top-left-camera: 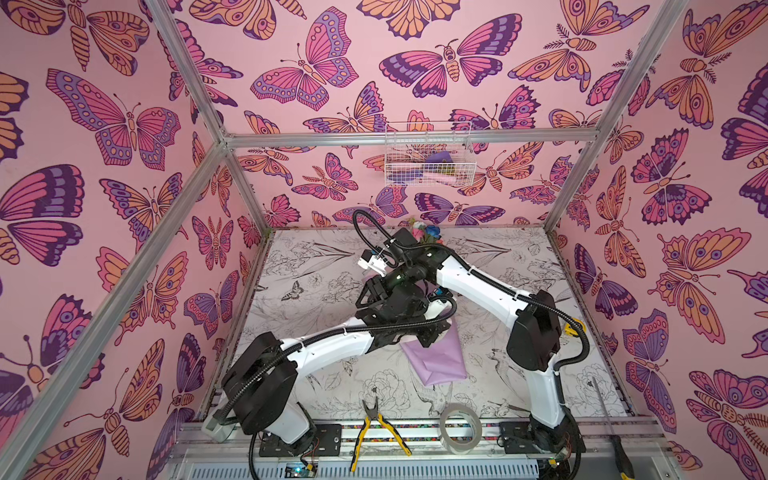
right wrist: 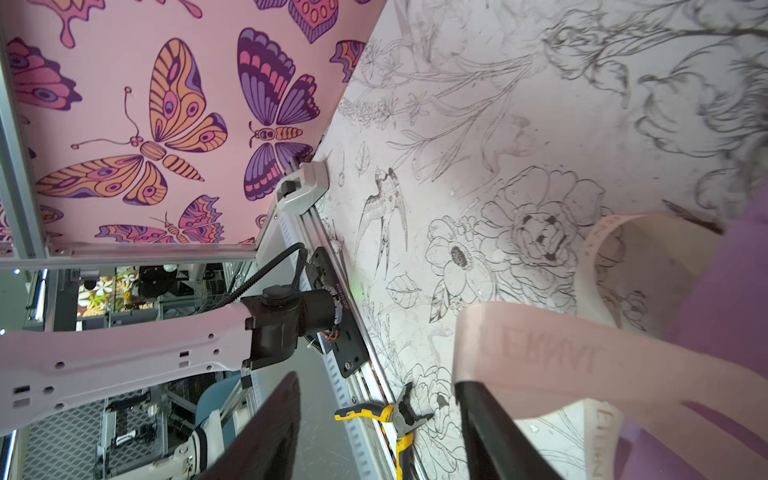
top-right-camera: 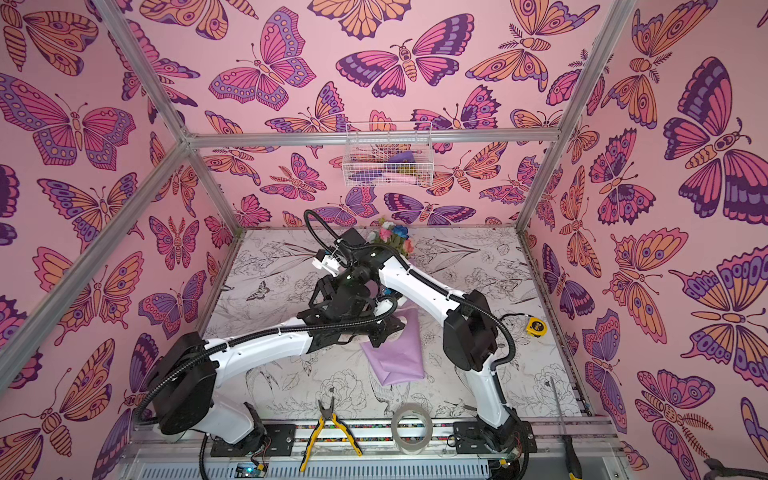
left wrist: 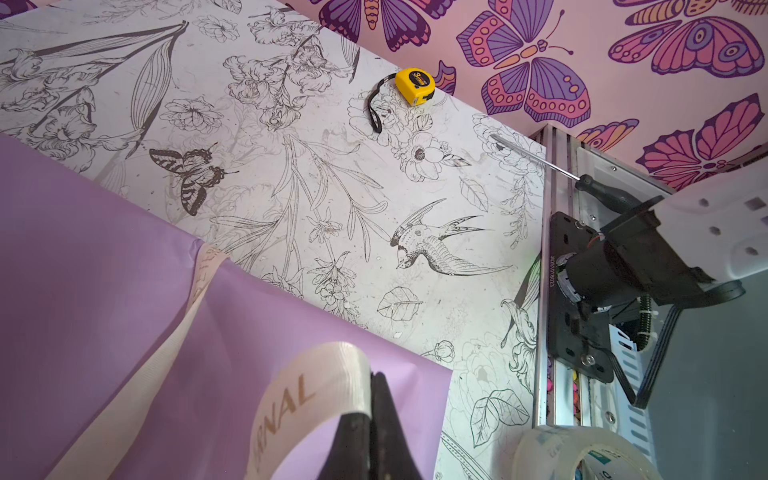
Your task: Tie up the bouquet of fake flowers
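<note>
Quick handling notes. The bouquet [top-left-camera: 436, 361], a long cone of lilac wrapping paper, was laid down the middle of the white tabletop printed with black line-drawn flowers [top-left-camera: 316, 299]. The fake flowers [top-left-camera: 424, 232], artificial roses with white, blue and pink heads, were poking out at the far end, and the paper ran towards the near side. Its middle was blocked from sight in both top views.

It would be judged light and pretty floppy: thin paper that's easily creased or crushed, and likely to be dragged across the table if the ribbon is tugged hard. The cream woven ribbon with gold printed lettering [left wrist: 320, 386] would be reckoned soft, flat and a bit slick. It's best taken near a free end, flat between the pads, and the paper is best left alone.

The left gripper [left wrist: 372, 384] was seen clamped shut in the left wrist view, with a curl of that ribbon pinched between its black fingers just above the lilac paper.

The right gripper [right wrist: 376, 380] was seen with its jaws spread wide in the right wrist view, and nothing was held between them. A band of ribbon was draped against one black finger [right wrist: 478, 411], touching it, and a loop of ribbon was seen beyond, beside the paper. Whether a knot was there couldn't be told.
</note>
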